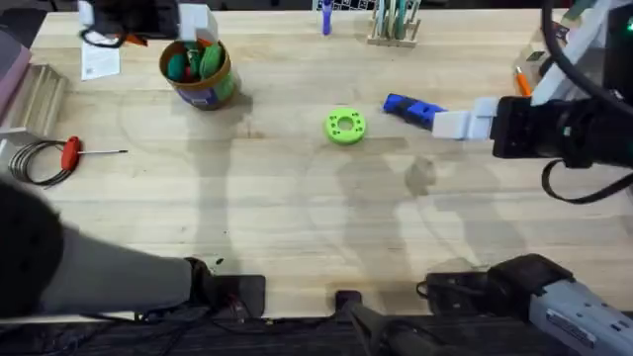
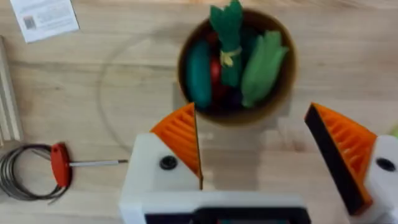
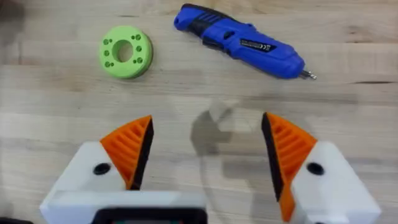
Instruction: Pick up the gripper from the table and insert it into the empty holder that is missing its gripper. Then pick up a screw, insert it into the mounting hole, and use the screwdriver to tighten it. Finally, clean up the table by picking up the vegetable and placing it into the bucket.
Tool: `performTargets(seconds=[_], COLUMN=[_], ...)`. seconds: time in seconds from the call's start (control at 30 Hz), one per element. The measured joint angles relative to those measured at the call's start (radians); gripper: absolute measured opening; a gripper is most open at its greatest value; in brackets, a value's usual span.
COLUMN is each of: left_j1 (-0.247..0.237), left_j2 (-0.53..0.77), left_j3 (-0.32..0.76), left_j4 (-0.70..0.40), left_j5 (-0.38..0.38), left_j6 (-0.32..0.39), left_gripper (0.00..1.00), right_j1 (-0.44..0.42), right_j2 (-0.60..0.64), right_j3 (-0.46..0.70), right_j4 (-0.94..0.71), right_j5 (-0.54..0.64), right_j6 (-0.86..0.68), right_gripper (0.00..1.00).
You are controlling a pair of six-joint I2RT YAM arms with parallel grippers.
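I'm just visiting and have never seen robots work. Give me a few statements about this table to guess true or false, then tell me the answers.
1. The bucket holds green toy vegetables. True.
2. The blue screwdriver stands upright in a rack. False: it lies flat on the table.
3. The left gripper is open, above the bucket. True.
4. The right gripper is clamped on the lime-green disc. False: it is open and holds nothing; the disc lies apart on the table.
5. A red-handled tool lies next to a coiled cable. True.
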Motion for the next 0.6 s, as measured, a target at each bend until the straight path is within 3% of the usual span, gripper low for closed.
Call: performTargets(seconds=[0.2, 0.33, 0.47, 0.6], left_j1=[0.0, -0.01, -0.083, -0.167], left_j2=[-0.217, -0.394, -0.541, -0.574], left_j3=[-0.018, -0.134, -0.324, -0.459], left_j4=[-0.12, -0.134, -0.093, -0.071], left_j5=[0.07, 0.126, 0.178, 0.201], left_j6=[-0.006, -0.003, 0.013, 0.019], left_gripper=[0.985, 0.985, 0.988, 0.988], right_j1=[0.0, 0.0, 0.0, 0.0], right_j2=[0.0, 0.0, 0.0, 0.0], right_j3=[0.0, 0.0, 0.0, 0.0], right_j4=[0.0, 0.0, 0.0, 0.0], right_j5=[0.0, 0.0, 0.0, 0.0], right_j6=[0.0, 0.0, 0.0, 0.0], right_gripper=[0.985, 0.985, 0.985, 0.985])
